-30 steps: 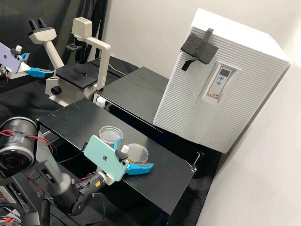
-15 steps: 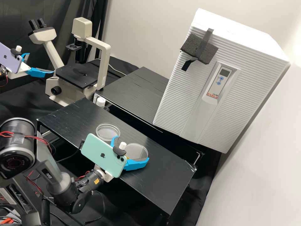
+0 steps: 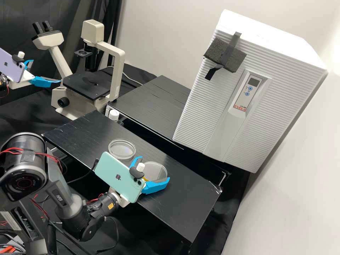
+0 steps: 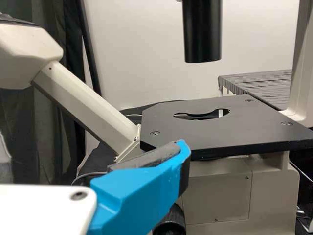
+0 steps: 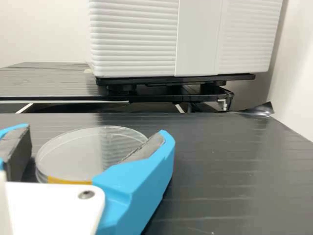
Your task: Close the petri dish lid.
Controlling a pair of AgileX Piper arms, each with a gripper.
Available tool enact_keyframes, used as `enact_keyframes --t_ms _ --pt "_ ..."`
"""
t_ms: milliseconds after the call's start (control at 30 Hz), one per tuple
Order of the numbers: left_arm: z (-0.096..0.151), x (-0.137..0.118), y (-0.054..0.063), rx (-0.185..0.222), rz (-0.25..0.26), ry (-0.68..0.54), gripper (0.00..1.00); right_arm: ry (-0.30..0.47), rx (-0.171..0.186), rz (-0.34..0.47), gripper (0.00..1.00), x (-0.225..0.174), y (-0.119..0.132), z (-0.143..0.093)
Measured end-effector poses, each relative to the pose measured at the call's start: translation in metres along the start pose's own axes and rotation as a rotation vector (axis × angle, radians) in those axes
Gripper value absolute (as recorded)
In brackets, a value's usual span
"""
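Dark grey arm [image 3: 59, 198], cylindrical joint [image 3: 26, 184], red cables [image 3: 15, 150], yellow label [image 3: 110, 205], white claw [image 3: 154, 168], blue fingers [image 3: 156, 186]

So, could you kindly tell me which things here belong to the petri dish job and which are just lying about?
For the job: yellow-edged dish, other dish, right pincer, black stand.

Just about: microscope, white cabinet, foam block.

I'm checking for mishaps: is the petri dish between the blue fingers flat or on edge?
Flat: in the high view the petri dish shows its round top.
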Motion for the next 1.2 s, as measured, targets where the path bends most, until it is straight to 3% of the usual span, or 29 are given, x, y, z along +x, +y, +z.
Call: enact_keyframes --t_ms 600,767,933,1067,1200 --pt "0.000 0.000 0.000 0.000 0.000 0.000 1.00 0.020 0.015 0.018 0.00 0.001 0.000 -0.006" --pt "0.000 0.000 0.000 0.000 0.000 0.000 1.00 0.084 0.052 0.068 0.00 -0.007 0.009 -0.022" --pt "0.000 0.000 0.000 0.000 0.000 0.000 1.00 0.205 0.056 0.099 0.00 -0.015 0.012 -0.045" --pt "0.000 0.000 0.000 0.000 0.000 0.000 1.00 0.313 0.076 0.064 0.00 -0.013 -0.002 -0.066" --pt "0.000 0.000 0.000 0.000 0.000 0.000 1.00 0.350 0.066 0.037 0.00 -0.010 -0.022 -0.083"
